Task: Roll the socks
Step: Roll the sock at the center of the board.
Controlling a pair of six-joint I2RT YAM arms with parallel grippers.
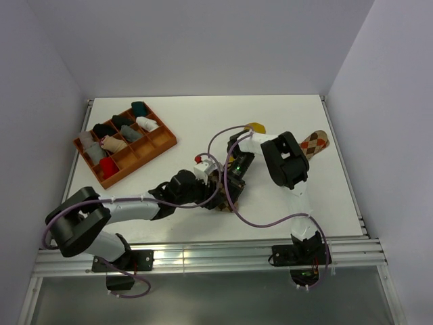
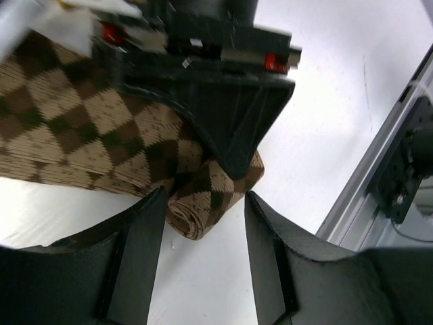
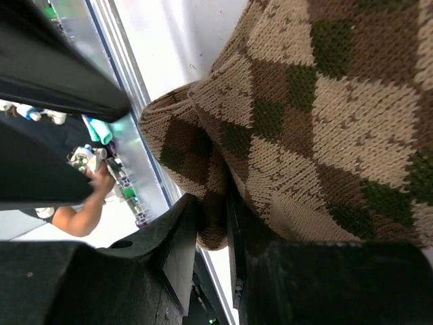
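Note:
The brown-and-cream argyle sock (image 1: pixel 218 181) lies mid-table, its near end rolled into a small coil (image 2: pixel 199 213). My right gripper (image 1: pixel 230 184) is shut on that rolled end (image 3: pixel 216 223), its fingers (image 3: pixel 177 237) pinching the knit. My left gripper (image 2: pixel 205 203) is open, its jaws on either side of the coil, the left finger (image 2: pixel 145 230) touching it; in the top view it (image 1: pixel 211 193) meets the right gripper. The orange-brown-cream argyle sock (image 1: pixel 314 142) lies flat at the far right. The mustard sock (image 1: pixel 255 126) shows behind the right arm.
An orange divided tray (image 1: pixel 160 144) with several small plain bundles stands at the back left. The table's near metal rail (image 2: pixel 379 156) runs a little way in front of the grippers. White walls enclose the table on three sides.

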